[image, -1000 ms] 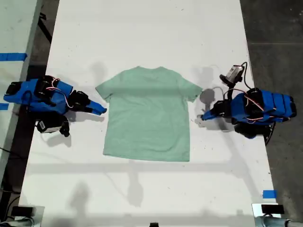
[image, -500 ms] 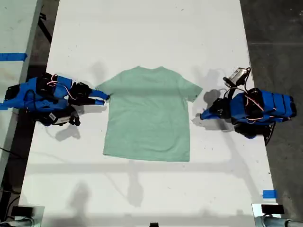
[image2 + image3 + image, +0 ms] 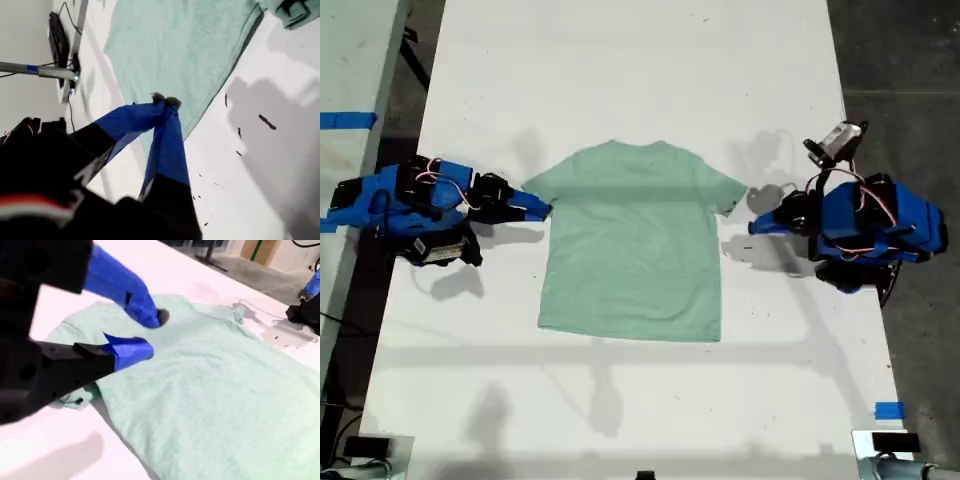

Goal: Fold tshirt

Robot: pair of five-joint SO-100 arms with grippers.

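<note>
Second gripper (image 3: 150,332) at exterior view's left: jaws apart, over tshirt (image 3: 635,245) sleeve. Tshirt lies flat, mid white table (image 3: 620,80), collar away from cam. First gripper (image 3: 166,101) at exterior view's right: tips pinched together, by opposite sleeve.

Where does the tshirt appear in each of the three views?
Exterior view: the tshirt lies flat between both arms.
First wrist view: the tshirt lies beyond my first pincer.
Second wrist view: the tshirt spreads under my second pincer.
Shared landmark: the sleeve nearer my first pincer.
</note>
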